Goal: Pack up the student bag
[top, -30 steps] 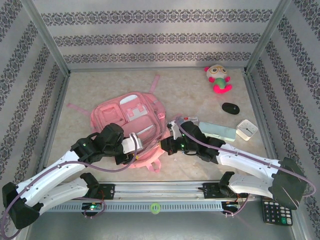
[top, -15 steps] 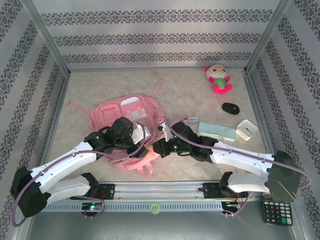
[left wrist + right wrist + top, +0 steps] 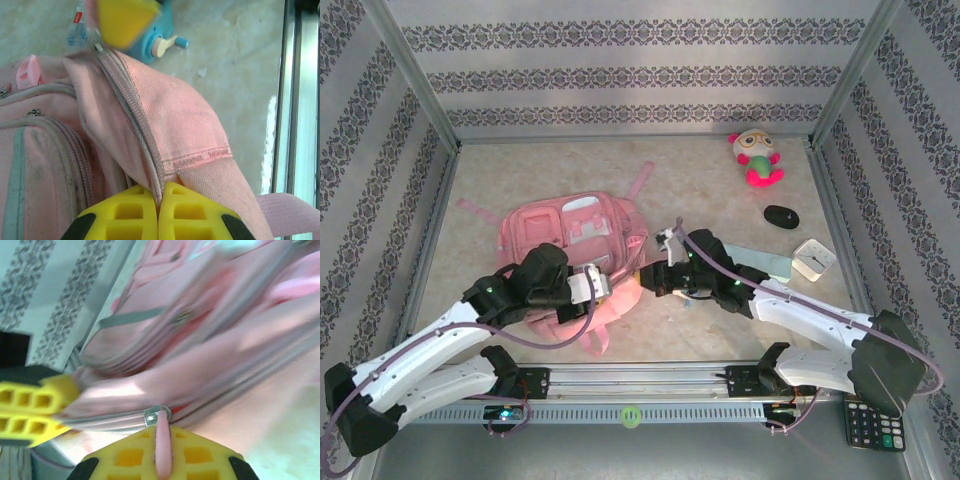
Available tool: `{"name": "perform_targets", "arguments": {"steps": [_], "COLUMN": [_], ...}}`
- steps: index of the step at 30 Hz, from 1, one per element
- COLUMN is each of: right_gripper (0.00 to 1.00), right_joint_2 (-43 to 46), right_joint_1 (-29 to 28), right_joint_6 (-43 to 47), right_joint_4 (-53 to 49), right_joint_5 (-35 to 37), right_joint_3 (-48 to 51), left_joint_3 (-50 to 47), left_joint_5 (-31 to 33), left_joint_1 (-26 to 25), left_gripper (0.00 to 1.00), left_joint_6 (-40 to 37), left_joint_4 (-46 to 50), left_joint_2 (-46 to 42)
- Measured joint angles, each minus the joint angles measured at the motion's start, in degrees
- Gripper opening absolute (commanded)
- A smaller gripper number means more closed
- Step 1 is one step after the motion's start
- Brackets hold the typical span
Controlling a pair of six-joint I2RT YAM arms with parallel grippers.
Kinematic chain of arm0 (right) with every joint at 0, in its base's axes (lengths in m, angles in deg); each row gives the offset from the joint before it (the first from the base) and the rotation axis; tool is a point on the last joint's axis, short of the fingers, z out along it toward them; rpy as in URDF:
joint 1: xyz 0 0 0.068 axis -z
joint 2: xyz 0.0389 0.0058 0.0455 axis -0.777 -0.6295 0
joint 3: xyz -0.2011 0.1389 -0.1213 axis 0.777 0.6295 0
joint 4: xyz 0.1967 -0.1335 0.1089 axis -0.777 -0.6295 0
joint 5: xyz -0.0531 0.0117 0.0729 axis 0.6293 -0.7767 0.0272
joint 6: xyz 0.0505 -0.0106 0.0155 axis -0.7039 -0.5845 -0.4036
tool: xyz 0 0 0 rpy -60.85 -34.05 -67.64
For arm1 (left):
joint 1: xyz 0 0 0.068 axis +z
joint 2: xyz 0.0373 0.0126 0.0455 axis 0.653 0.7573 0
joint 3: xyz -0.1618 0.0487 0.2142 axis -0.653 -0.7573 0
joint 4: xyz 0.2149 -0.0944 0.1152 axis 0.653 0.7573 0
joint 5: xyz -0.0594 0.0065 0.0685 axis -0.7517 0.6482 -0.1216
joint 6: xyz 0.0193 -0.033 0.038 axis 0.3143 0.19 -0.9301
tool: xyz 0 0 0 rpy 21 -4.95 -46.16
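The student bag [image 3: 570, 232], a pink backpack, lies flat in the middle of the table with its straps spread out. My left gripper [image 3: 604, 285] is at the bag's near right corner, and in the left wrist view its jaws [image 3: 160, 196] are shut on the bag's zip edge [image 3: 131, 107]. My right gripper [image 3: 643, 279] faces it from the right. In the right wrist view its jaws [image 3: 162, 442] are shut on the pink zip pull [image 3: 162, 437], just below the metal slider [image 3: 157, 415]. The bag [image 3: 200, 340] looks blurred in that view.
A teal pencil case [image 3: 762, 262], a white square clock [image 3: 813, 259], a black mouse [image 3: 781, 216] and a plush toy [image 3: 756, 158] lie to the right. A calculator [image 3: 872, 425] sits outside the frame. A small blue object [image 3: 156, 44] lies by the bag's corner.
My left gripper has gone from open to shut on the bag's zip edge. The bag's near edge has shifted, and the right gripper has moved a little with the zip pull.
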Motion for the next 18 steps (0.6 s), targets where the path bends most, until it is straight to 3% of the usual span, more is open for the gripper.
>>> {"name": "perform_targets", "arguments": {"steps": [7,14,18], "right_gripper": [0.00,0.00,0.00], "right_joint_2": [-4.31,-16.65,-20.70], "right_joint_1": [7.56,14.16,14.27], "right_joint_6": [0.26,-2.16,-2.84], "right_joint_4": [2.40,10.12,15.08], "right_joint_5": [-4.61,-4.66,-6.64], "right_joint_3": [0.87,0.13,-1.81], "left_joint_3": [0.00,0.90,1.09], "left_joint_5": [-1.18,-4.48,-2.49], "left_joint_1": [0.02,0.07,0.26], "left_gripper": [0.00,0.00,0.00], "left_joint_6": [-5.90,-8.13,-10.71], "left_joint_4": [4.42,7.76,9.01], "left_joint_2": [-3.63,-7.58,-7.61]}}
